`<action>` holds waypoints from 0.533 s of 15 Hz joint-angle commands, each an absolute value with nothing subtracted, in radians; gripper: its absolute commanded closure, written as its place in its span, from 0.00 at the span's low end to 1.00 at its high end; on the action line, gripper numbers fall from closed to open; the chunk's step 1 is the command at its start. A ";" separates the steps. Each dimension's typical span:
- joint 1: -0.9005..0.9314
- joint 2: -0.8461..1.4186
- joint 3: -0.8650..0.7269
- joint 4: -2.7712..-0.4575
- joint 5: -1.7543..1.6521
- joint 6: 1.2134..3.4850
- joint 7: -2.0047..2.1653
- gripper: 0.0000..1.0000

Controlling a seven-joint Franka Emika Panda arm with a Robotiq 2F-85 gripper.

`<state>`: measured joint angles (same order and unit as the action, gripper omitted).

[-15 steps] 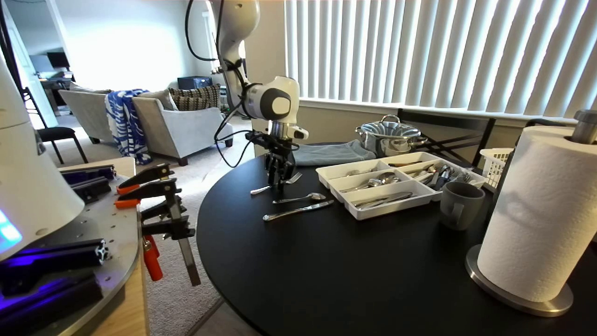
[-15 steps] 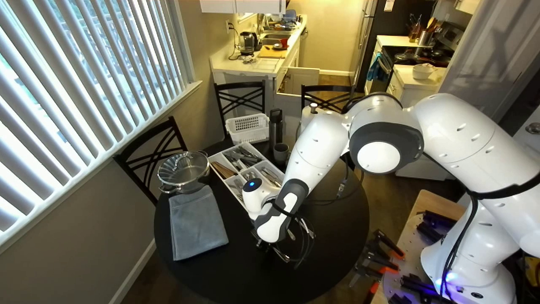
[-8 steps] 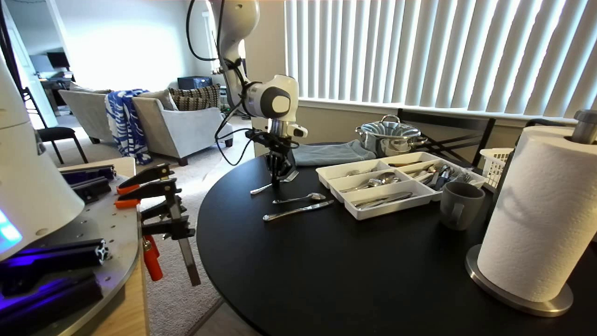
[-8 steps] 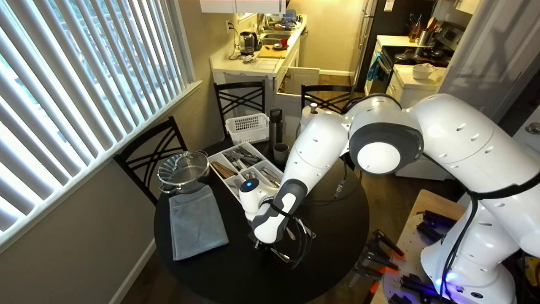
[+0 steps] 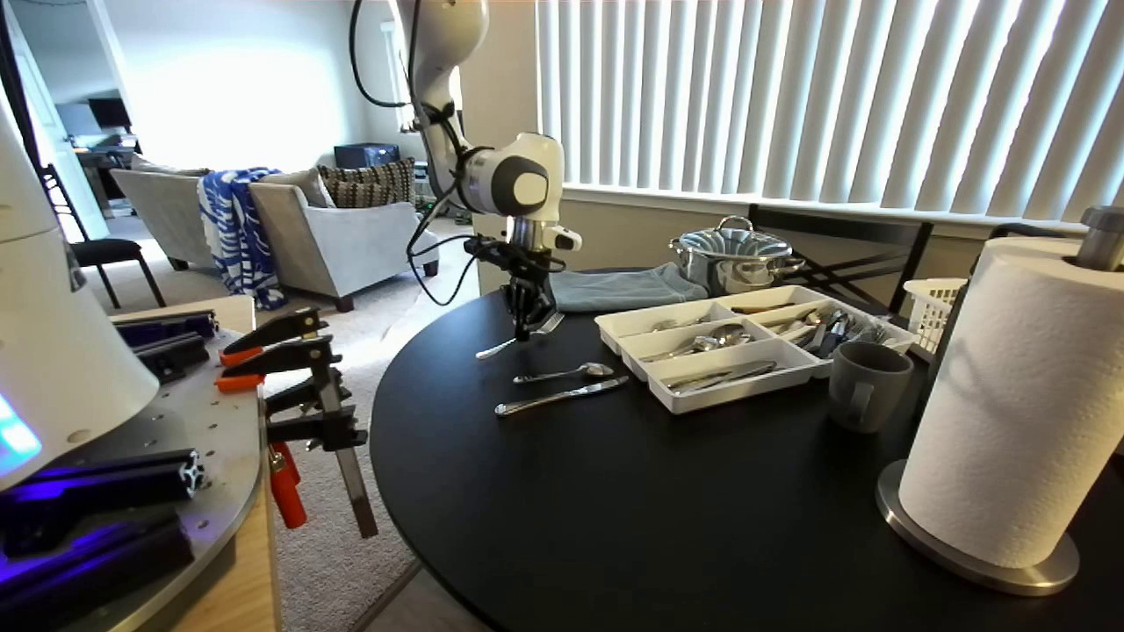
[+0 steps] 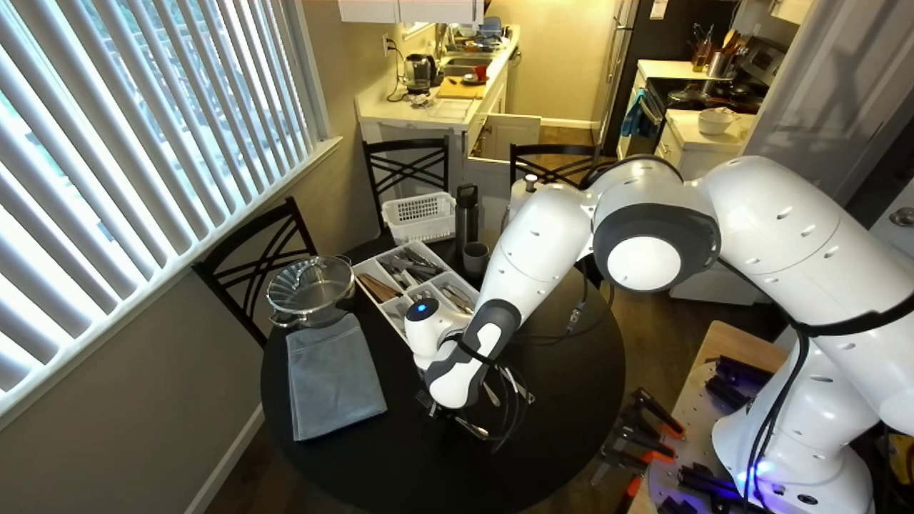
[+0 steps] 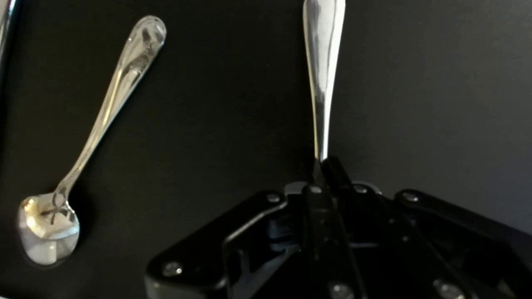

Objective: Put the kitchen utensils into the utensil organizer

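I have the round black tabletop (image 5: pixel 632 509) in both exterior views; my wrist camera gives me just a patch of it. In an exterior view the arm (image 6: pixel 539 235) hides part of the white organizer (image 5: pixel 702 401); in an exterior view where the paper towel roll (image 5: pixel 1001 395) also shows, I get nearly all of it. Its front compartment holds flat knife-like pieces (image 5: pixel 733 373), the next one spoons (image 5: pixel 704 343), and a broader one a mixed heap of cutlery (image 5: pixel 825 333). Long brown pieces (image 6: pixel 378 287) lie in another compartment. The metal pot (image 5: pixel 745 274) has its glass lid (image 6: pixel 310 282) on.

My pincer (image 7: pixel 324 168), apart from the organizer, is a little higher than half a second ago. The knife (image 5: pixel 562 395) lies on the tabletop near the organizer; the wrist view gives me a sliver of it. The pincer is pinching the fork (image 7: pixel 324 45) by its neck: I see the handle in the wrist view, the tines in both exterior views. The fork has risen slightly too; whether it touches the tabletop, I can't tell. The spoon (image 7: pixel 111 104) lies between knife and fork.
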<state>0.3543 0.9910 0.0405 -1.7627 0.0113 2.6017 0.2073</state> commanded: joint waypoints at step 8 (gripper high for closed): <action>0.221 0.723 0.094 -1.852 0.141 2.637 0.254 0.98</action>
<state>0.2490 0.7713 0.0921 -1.8261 0.1066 2.6026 0.2240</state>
